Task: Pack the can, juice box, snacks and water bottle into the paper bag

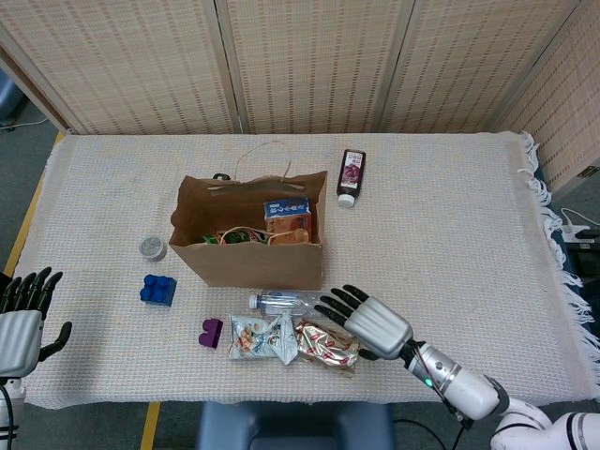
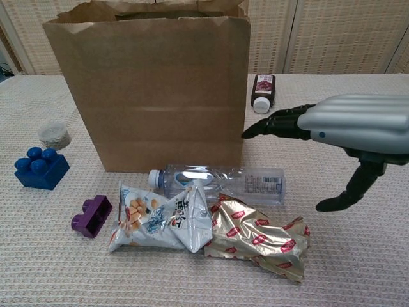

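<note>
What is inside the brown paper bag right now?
From the head view, the paper bag holds an upright orange and blue carton at its right end, plus something green and red beside it. Whatever lies deeper is hidden by the bag's walls; the chest view shows only its front.

My right hand [image 1: 367, 323] is silver with black fingers. The paper bag [image 2: 150, 89] is plain brown; one snack pouch [image 2: 259, 238] is gold with red labels, one block [image 2: 41, 168] blue, another [image 2: 92, 215] purple.
</note>
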Robot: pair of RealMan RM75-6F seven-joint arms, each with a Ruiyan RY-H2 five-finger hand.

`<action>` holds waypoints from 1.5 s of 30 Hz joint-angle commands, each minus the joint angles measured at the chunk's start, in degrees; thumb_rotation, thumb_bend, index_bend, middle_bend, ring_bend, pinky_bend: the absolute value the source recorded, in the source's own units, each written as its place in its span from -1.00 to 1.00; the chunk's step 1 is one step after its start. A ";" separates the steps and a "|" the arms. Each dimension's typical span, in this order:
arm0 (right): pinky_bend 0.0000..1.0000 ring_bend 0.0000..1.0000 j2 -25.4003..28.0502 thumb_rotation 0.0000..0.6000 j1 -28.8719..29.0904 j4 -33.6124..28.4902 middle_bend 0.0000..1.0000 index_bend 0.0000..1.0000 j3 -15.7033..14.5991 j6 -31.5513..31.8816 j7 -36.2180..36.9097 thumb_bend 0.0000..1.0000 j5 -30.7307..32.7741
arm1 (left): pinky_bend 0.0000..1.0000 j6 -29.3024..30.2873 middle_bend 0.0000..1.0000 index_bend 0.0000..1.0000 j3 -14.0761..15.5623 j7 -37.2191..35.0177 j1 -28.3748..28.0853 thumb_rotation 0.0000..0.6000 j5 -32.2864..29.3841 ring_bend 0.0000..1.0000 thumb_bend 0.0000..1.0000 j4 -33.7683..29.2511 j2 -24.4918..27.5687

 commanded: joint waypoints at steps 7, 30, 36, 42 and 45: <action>-0.99 -1.00 0.25 1.00 2.01 1.44 -0.96 -1.00 -2.44 -4.51 -0.38 -0.88 -5.63 | -1.00 0.06 -1.00 -0.86 0.04 0.03 0.02 1.00 0.08 -1.00 -0.25 -0.08 0.02; -1.00 -1.00 -8.61 1.00 3.48 3.14 -1.00 -1.00 -2.17 -8.81 -22.84 -0.88 7.81 | -1.00 -0.33 -1.00 -0.86 0.28 -1.53 -0.07 1.00 0.52 -1.00 -0.25 0.11 0.48; -1.00 -1.00 -11.82 1.00 4.08 4.90 -1.00 -1.00 -1.92 -8.06 -26.36 -0.88 11.48 | -1.00 -0.31 -1.00 -0.86 0.33 -1.61 -0.07 1.00 0.64 -1.00 -0.25 0.12 0.51; -1.00 -1.00 -14.70 1.00 4.76 6.46 -1.00 -1.00 -1.88 -6.94 -29.29 -0.88 14.22 | -1.00 -0.36 -1.00 -0.86 0.32 -1.70 -0.09 1.00 0.61 -1.00 -0.25 0.15 0.53; -0.91 -1.00 -15.17 1.00 4.86 6.46 -0.98 -1.00 -2.24 -5.88 -30.76 -0.87 15.24 | -1.00 -0.41 -1.00 -0.86 0.34 -1.84 -0.10 1.00 0.64 -1.00 -0.25 0.17 0.57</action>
